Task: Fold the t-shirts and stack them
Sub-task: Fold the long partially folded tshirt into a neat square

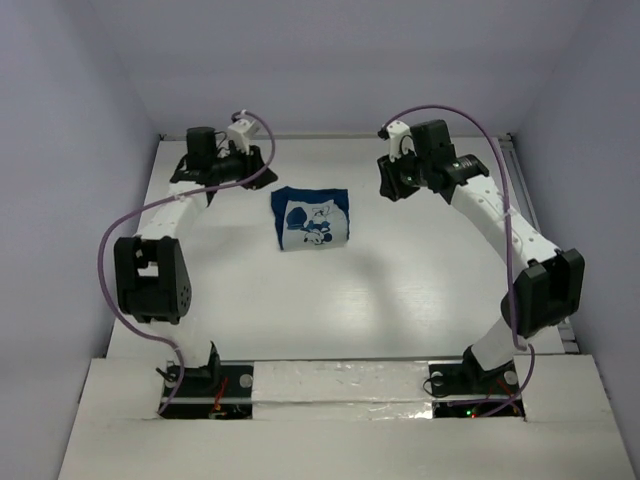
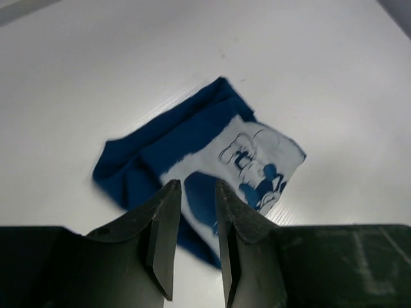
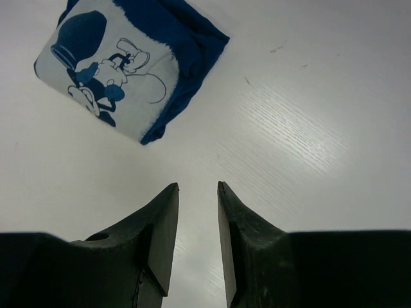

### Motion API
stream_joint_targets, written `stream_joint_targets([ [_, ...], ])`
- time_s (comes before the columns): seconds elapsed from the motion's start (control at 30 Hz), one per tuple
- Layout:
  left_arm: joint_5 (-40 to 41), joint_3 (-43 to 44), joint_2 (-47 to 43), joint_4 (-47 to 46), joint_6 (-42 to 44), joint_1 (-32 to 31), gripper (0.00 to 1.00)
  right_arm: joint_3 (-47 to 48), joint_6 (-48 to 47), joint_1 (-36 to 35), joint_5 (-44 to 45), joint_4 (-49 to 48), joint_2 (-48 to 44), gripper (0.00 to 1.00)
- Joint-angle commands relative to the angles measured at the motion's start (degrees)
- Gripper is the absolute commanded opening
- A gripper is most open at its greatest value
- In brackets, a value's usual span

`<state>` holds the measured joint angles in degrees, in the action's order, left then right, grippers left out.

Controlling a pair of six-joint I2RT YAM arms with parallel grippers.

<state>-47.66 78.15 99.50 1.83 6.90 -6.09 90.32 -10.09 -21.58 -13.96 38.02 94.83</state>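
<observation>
At the near edge of the flat white table stand the left arm's black base and the right arm's black base. Both are well to the near side of the one garment in view, a dark navy-blue cloth t-shirt folded into a small squarish packet. From each base a white-and-black arm bends outward and then back in toward the t-shirt, and a thin purple cable loops along the left one.

The left gripper hangs just beyond the t-shirt's left side, apart from the cloth. In the left wrist view, the left gripper has its two dark fingers parted by a narrow gap with nothing between them. The t-shirt lies below and ahead of them.

The right gripper hangs near the t-shirt's right side, also apart from it. In the right wrist view, the right gripper is likewise spread and empty over bare table. The t-shirt is off toward the upper left corner of that view.

The t-shirt lies flat on the far half of the table, between the two grippers. Its white and dark-blue cartoon print faces up, and navy folds show along its edges. Beyond the t-shirt, pale lilac walls close off the table.
</observation>
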Motion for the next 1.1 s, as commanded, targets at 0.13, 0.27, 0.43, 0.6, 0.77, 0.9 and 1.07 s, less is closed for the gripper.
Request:
stream_joint_targets([
  [0.13,-3.3,-13.3,-15.7,1.5,6.9,4.4,0.24,-6.8,-0.4,3.2,-3.7,-4.9,-6.5,0.36],
  [0.27,-1.4,-18.7,-23.0,1.4,9.1,4.4,0.24,-8.0,-0.2,5.8,-9.2,-4.0,-6.5,0.36],
  [0.43,4.7,-24.5,-30.7,1.7,12.5,6.3,0.23,-10.8,-0.7,8.7,-11.0,-6.5,-6.8,0.36],
  [0.6,5.4,-30.1,-31.7,-7.0,8.1,13.2,0.24,-14.3,-3.2,9.4,-7.9,-9.5,-8.5,0.36],
  [0.77,1.8,-29.8,-26.4,-5.3,8.2,16.4,0.24,-23.3,-8.1,10.5,-1.1,-15.0,-16.3,0.36],
  [0.9,0.4,-31.1,-24.8,-5.2,8.6,19.6,0.23,-31.4,-11.9,14.2,1.4,-21.5,-24.6,0.39],
  [1.07,-0.3,-36.1,-26.7,-9.7,9.4,22.3,0.24,-41.5,-12.4,20.0,-0.6,-32.1,-33.2,0.48],
])
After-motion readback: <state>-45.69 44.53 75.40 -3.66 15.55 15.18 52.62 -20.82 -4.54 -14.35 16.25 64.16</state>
